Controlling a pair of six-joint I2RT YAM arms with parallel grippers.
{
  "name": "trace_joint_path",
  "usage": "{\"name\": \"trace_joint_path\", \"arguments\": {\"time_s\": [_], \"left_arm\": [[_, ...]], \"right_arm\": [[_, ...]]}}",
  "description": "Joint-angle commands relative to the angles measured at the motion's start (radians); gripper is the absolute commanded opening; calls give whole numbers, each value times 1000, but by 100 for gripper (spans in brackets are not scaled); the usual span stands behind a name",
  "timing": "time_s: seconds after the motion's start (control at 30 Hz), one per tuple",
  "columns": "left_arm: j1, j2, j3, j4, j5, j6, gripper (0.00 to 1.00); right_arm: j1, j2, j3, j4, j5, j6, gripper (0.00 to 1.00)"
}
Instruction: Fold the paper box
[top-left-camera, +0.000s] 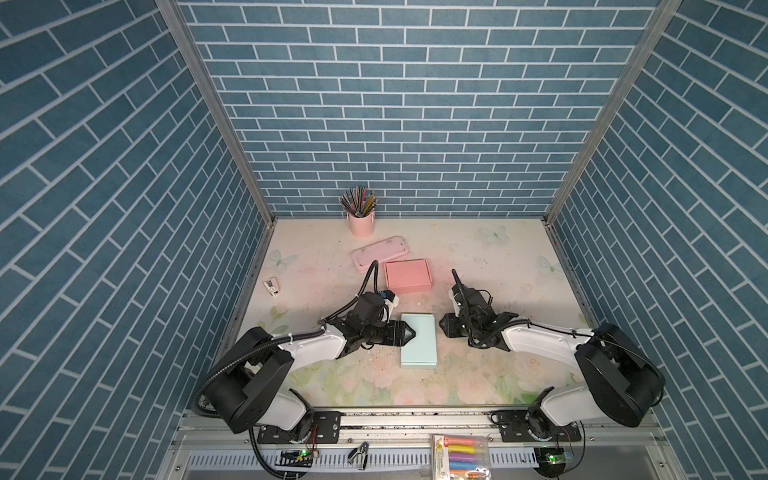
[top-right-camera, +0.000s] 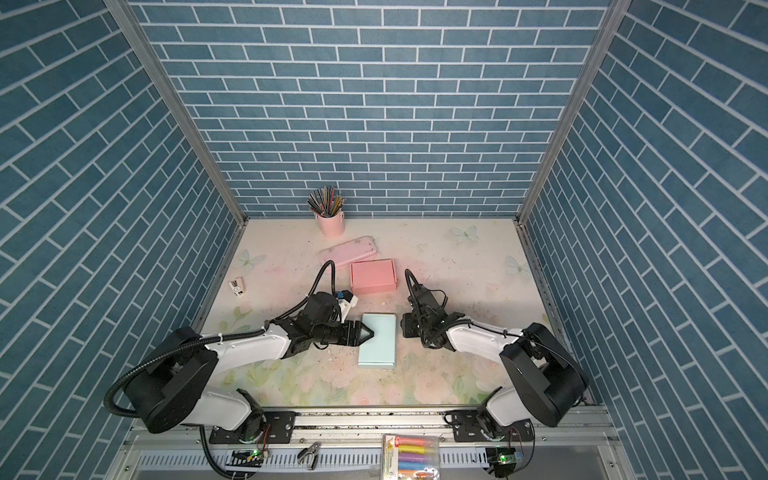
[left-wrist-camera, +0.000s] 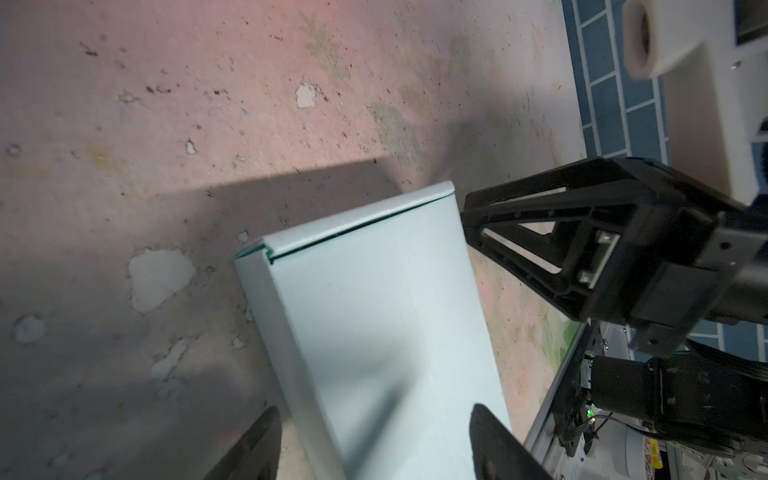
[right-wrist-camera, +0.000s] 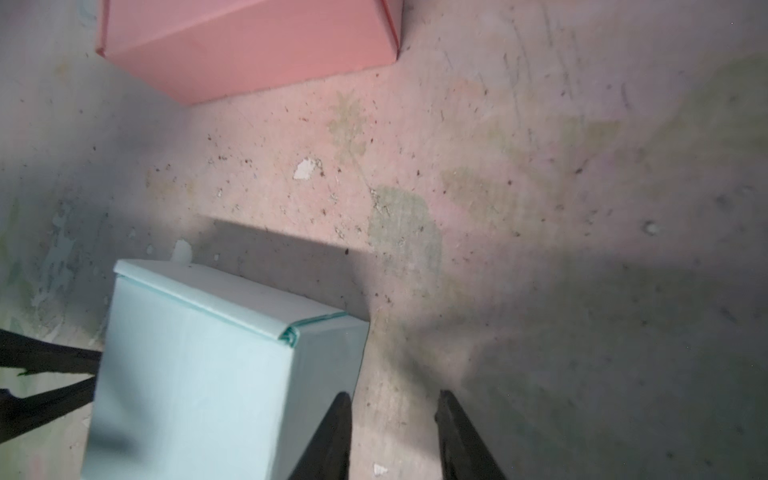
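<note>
The paper box (top-left-camera: 419, 340) (top-right-camera: 377, 340) is pale blue and lies folded shut on the table's middle, lid seam toward the back wall. My left gripper (top-left-camera: 412, 332) (top-right-camera: 370, 332) is open at the box's left long edge. In the left wrist view the left gripper (left-wrist-camera: 374, 411) has one finger over the lid (left-wrist-camera: 374, 311) and one beside the wall. My right gripper (top-left-camera: 441, 325) (top-right-camera: 402, 326) stands just right of the box. The right gripper (right-wrist-camera: 393, 397) is open with bare table between its fingers, one finger close to the box's side wall (right-wrist-camera: 324, 357).
A pink closed box (top-left-camera: 407, 276) (right-wrist-camera: 249, 37) lies behind the blue one, with a pink pencil case (top-left-camera: 380, 253) and a pink cup of pencils (top-left-camera: 361, 216) further back. A small white sharpener (top-left-camera: 271, 286) sits at the left edge. Markers (top-left-camera: 459, 457) and a clip (top-left-camera: 359, 453) lie on the front rail.
</note>
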Motion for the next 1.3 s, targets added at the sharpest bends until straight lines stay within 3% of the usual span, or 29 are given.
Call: {"name": "trace_joint_path", "arguments": {"time_s": [0.0,0.27,0.7,1.1,1.27], "left_arm": [[6,31,29,71,38,-13,72],[7,94,53,106,39,-17,71],[4,101,63,121,53,-6,70],[6,98,75,85,43,25,70],[14,48,69,-1,-17,61,74]], "right_arm": [[-3,29,34,17,-33,-33,36],[3,81,55,33,-66,-32,34],[116,99,106,60,-71,29,33],[69,-51,12,-44,-8,26,36],[25,-137,-3,-128,17,-52,42]]}}
